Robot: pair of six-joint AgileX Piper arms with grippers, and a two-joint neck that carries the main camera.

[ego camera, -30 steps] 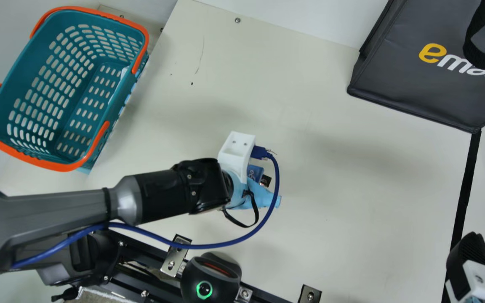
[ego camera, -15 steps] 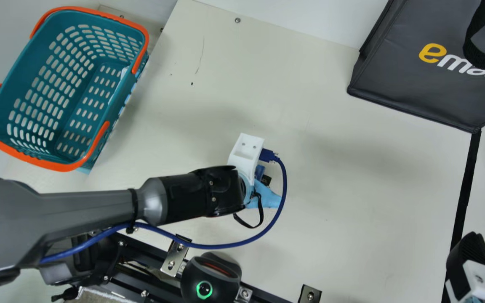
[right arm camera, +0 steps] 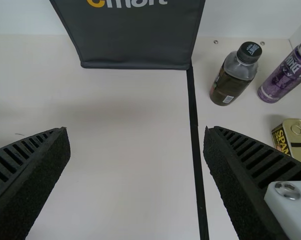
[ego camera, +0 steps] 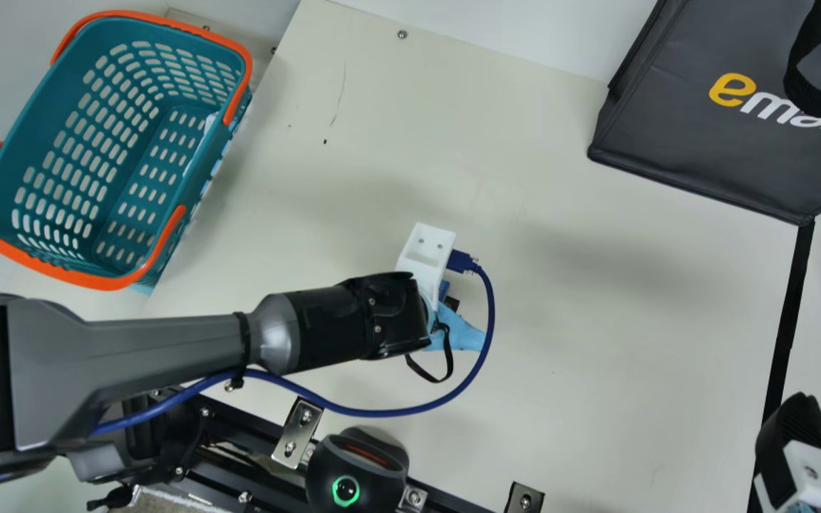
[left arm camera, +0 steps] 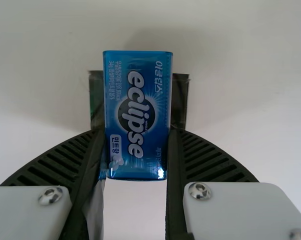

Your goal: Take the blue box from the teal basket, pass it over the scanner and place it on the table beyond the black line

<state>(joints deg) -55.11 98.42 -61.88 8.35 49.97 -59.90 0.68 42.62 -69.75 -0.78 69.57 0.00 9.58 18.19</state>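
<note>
A cream table (ego camera: 560, 399) with a few scuffs spreads out under the arms, and at its near edge stands the scanner (ego camera: 357, 474), lit by a green ring. The right gripper (right arm camera: 136, 132), by the near stretch of the black line (ego camera: 788, 320), has its fingers spread wide and grips nothing. A little farther in, above the table, the left gripper (left arm camera: 138, 100) is clamped on the two sides of the blue box (left arm camera: 138, 117), printed face towards the wrist camera. Past the line stand a dark bottle (right arm camera: 233, 75), a purple can (right arm camera: 288, 72) and a squat tin (right arm camera: 293, 140); farthest off are the teal basket (ego camera: 97, 157) and the black bag (ego camera: 703, 107). So the taking out is done. Whether the box has been scanned I cannot tell; that may be left, and certainly crossing the line and setting down are.
</note>
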